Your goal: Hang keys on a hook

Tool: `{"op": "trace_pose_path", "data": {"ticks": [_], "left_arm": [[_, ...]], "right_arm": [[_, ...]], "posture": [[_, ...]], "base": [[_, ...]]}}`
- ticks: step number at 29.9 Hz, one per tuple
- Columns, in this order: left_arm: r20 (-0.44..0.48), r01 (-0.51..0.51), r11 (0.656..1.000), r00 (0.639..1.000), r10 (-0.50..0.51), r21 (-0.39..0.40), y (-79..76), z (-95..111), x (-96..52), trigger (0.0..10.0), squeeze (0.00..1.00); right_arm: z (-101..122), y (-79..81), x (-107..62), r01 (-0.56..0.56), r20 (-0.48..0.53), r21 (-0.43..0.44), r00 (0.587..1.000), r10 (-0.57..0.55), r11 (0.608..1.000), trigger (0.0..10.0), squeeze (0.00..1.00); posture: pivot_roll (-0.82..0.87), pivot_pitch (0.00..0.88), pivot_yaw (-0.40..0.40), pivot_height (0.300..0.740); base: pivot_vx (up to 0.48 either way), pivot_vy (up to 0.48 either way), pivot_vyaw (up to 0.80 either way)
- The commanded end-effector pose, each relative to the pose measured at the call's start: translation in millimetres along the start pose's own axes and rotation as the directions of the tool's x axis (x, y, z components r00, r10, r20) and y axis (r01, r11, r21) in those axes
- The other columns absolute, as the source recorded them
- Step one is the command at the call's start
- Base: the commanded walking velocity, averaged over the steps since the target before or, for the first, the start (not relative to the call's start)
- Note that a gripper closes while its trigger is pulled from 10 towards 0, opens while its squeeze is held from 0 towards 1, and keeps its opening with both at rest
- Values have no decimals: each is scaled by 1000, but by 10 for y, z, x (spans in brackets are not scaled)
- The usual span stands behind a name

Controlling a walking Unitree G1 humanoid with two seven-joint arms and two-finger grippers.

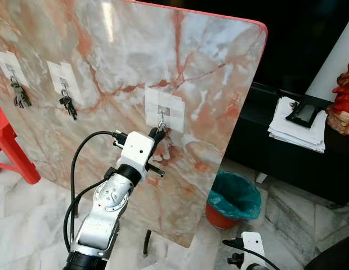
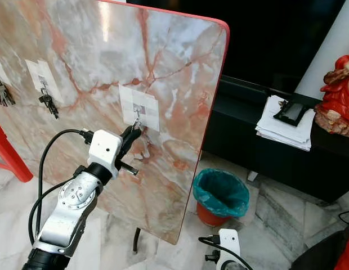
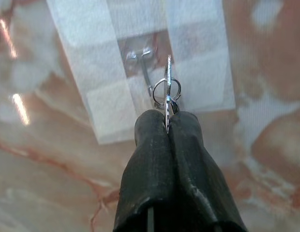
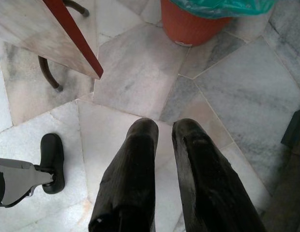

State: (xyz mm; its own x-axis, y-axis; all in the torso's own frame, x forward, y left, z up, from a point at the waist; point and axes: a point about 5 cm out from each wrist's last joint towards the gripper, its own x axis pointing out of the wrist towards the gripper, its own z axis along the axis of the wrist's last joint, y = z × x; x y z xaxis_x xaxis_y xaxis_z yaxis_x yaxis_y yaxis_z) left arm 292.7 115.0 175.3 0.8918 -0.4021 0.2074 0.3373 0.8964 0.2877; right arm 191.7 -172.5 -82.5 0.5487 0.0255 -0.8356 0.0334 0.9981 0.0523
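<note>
A marble board (image 1: 118,62) stands tilted before me, with a small metal hook (image 3: 140,60) taped onto it under a white patch (image 1: 164,108). My left gripper (image 1: 158,133) is raised to that hook and shut on a silver key ring (image 3: 166,92). The ring stands edge-on just beside the hook's wire; I cannot tell whether it is over the hook. Two more taped hooks to the left carry dark key bunches (image 1: 68,105) (image 1: 19,95). My right gripper (image 4: 164,128) hangs low over the floor, its fingers slightly apart with nothing between them.
An orange bin with a green liner (image 1: 233,197) stands on the floor to the right of the board. A red stool (image 1: 11,146) is at the far left. A black bench (image 1: 292,157) at the right holds papers (image 1: 295,129) and a red figurine (image 1: 343,101).
</note>
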Motion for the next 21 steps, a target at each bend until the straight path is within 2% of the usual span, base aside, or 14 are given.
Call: {"op": "trace_pose_path", "data": {"ticks": [1, 11, 21], "left_arm": [[35, 8, 1000, 999, -8, -8, 3, 103, 35, 10000, 0], [42, 13, 1000, 999, -12, -27, 2, 147, 81, 10000, 0], [2, 32, 999, 999, -32, -43, -61, 63, -7, 10000, 0]], "right_arm": [[1, -29, -3, 11, -2, 4, 1000, -11, 1000, 10000, 0], [-2, -30, -3, 10, -3, 3, 1000, -10, 1000, 10000, 0], [-4, -25, -2, 8, -4, 4, 1000, -8, 1000, 10000, 0]], "posture": [[157, 0, -82, 740], [157, 3, -83, 740], [160, 7, -83, 740]], "base": [[0, 0, 0], [0, 0, 0], [0, 0, 0]]}}
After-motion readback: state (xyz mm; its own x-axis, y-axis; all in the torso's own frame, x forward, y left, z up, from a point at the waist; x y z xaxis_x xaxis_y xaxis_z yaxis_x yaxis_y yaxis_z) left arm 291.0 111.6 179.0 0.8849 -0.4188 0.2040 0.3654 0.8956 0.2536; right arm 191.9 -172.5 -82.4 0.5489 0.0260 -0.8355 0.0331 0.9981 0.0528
